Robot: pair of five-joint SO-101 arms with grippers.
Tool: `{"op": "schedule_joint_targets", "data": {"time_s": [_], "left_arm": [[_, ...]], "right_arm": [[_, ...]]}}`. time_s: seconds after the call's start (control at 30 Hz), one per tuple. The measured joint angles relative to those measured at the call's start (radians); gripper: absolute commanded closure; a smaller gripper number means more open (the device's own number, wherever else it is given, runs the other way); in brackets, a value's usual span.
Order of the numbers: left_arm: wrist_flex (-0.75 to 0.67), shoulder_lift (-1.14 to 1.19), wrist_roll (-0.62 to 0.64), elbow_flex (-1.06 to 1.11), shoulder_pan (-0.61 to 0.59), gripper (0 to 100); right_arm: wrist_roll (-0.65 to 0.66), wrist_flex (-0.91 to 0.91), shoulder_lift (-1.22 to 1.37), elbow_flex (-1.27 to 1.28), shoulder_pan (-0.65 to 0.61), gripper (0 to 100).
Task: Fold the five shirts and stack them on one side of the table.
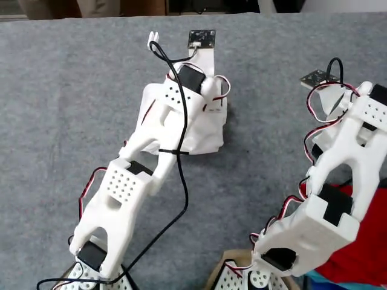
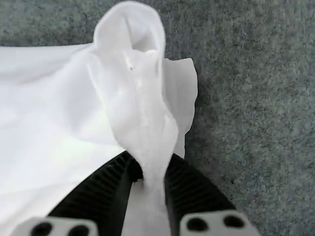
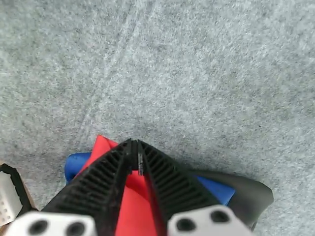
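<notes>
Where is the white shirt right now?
In the high view, the white shirt lies bunched mid-table under the left arm, a fold pinched in the left gripper.

One white shirt (image 2: 54, 128), one red (image 3: 135, 211), one blue (image 3: 76, 164), one black (image 3: 248, 194) — two arms (image 1: 121, 187) (image 1: 341, 175).

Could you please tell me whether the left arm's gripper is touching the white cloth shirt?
Touching. The left wrist view shows the left gripper pinching a bunched fold of the white cloth shirt between its black ribbed fingers.
</notes>
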Motion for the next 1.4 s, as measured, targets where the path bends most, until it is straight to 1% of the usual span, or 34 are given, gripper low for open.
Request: {"op": "schedule_joint_targets", "data": {"time_s": [0.17,0.3,0.43,0.5,0.63,0.73,0.87,0.97,1.07,1.27,1.33,1.4], "left_arm": [[0.012,0.000,0.084,0.000,0.000,76],[0.020,0.000,0.100,0.000,0.000,76],[0.083,0.000,0.100,-0.021,-0.002,77],[0.118,0.000,0.094,-0.058,-0.015,78],[0.176,0.000,0.035,-0.140,-0.075,83],[0.224,0.000,-0.023,-0.183,-0.130,86],[0.233,0.000,-0.057,-0.189,-0.215,92],[0.233,0.000,-0.057,-0.189,-0.279,98],[0.232,0.008,-0.063,-0.190,-0.305,98],[0.189,0.106,-0.066,-0.190,-0.305,98],[0.173,0.127,-0.066,-0.190,-0.308,98],[0.157,0.144,-0.066,-0.190,-0.316,98]], "right_arm": [[0.000,-0.002,0.000,0.052,0.000,99.1],[0.000,-0.002,0.000,0.061,0.000,99.1],[0.000,-0.002,0.000,0.061,0.000,99.1],[0.000,-0.002,0.000,0.061,0.000,99.1],[0.000,-0.002,-0.061,0.081,-0.002,99.1],[0.000,-0.003,-0.143,0.124,-0.041,99.1],[0.000,-0.002,-0.275,0.204,-0.138,99.1],[-0.003,0.000,-0.362,0.275,-0.253,99.1],[-0.095,-0.018,-0.404,0.327,-0.396,99.2],[-0.322,-0.106,-0.407,0.333,-0.695,99.2],[-0.379,-0.138,-0.407,0.333,-0.767,99.2],[-0.425,-0.173,-0.404,0.333,-0.813,99.2]]}}
